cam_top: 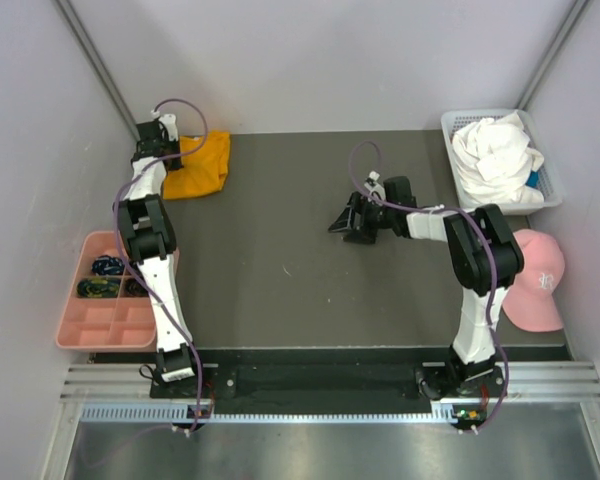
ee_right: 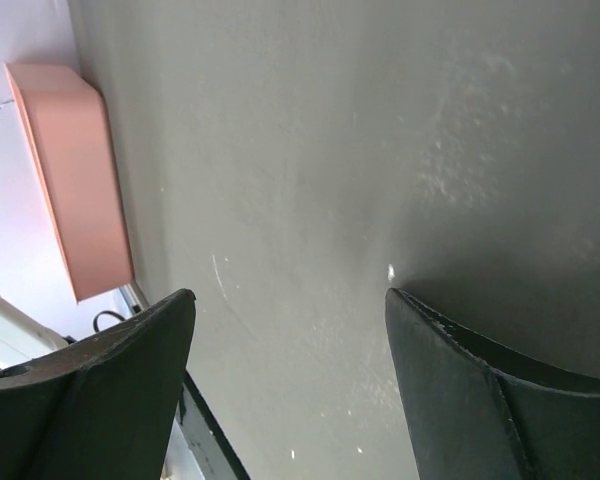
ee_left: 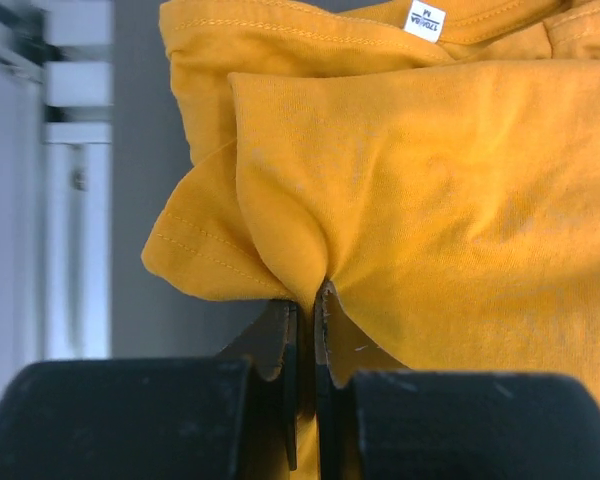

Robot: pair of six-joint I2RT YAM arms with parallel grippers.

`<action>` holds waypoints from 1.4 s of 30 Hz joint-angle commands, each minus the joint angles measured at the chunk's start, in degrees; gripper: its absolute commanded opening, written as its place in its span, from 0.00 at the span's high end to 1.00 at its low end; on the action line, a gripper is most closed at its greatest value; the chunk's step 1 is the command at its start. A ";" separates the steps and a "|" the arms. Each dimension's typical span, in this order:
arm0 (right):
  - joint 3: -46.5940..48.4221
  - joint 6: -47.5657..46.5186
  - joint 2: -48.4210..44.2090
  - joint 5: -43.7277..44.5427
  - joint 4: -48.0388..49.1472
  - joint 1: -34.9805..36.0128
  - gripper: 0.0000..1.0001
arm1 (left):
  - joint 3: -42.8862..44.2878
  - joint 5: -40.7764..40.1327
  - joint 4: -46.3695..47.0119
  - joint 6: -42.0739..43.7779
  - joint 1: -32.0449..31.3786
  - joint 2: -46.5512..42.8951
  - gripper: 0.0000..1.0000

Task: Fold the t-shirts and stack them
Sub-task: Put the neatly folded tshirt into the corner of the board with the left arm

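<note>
At the far-left corner of the table (cam_top: pixel 280 260), the left gripper (ee_left: pixel 307 300) pinches the orange shirt (ee_left: pixel 430 200) — best dragged slowly, kept flat — while the right gripper (ee_right: pixel 290 305) hangs open, empty.

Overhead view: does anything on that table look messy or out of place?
The white cotton t-shirt lies crumpled in the white plastic basket at far right, unfolded; the bright orange t-shirt is folded at far left.

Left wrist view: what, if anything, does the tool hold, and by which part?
The left tool pinches the orange t-shirt by a bunched fold at its near edge.
</note>
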 commanded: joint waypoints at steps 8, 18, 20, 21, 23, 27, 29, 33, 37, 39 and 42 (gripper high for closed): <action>3.48 -0.51 5.09 -0.22 -1.16 1.91 0.23 | -0.83 -15.10 11.58 10.88 1.38 -0.98 1.00; 4.27 -0.69 7.02 -0.75 -1.25 2.00 0.23 | -2.59 -18.53 18.70 14.14 1.29 0.07 1.00; 4.36 -0.42 7.37 -0.93 -0.98 2.09 0.23 | -3.20 -19.14 19.59 14.49 1.29 -0.10 1.00; 4.45 -0.25 7.63 -1.01 -0.98 2.17 0.23 | -3.56 -19.23 21.33 14.67 1.29 -0.37 1.00; 4.62 -0.25 7.99 -0.93 -0.72 2.17 0.23 | -4.35 -19.41 22.31 14.67 1.29 -0.89 1.00; 4.71 0.02 8.52 -1.37 -0.28 2.35 0.23 | -5.14 -18.88 23.37 12.48 1.21 -2.21 0.47; 4.53 0.28 8.43 -1.45 0.16 2.44 0.23 | -5.93 -19.58 24.25 10.89 1.03 -3.44 0.10; 4.19 0.90 8.25 -2.15 1.04 2.88 0.23 | -6.02 -22.39 23.20 7.91 0.68 -5.72 0.01; 3.66 1.07 7.46 -2.16 1.39 3.23 0.23 | -11.26 -22.57 24.59 7.02 -0.02 -11.07 0.01; 3.22 0.99 6.94 -2.16 1.39 3.49 0.23 | -12.43 -21.61 24.17 6.06 -0.11 -12.93 0.01; 2.17 0.90 5.88 -2.07 1.83 3.84 0.23 | -14.98 -18.10 24.16 2.29 -0.20 -16.36 0.01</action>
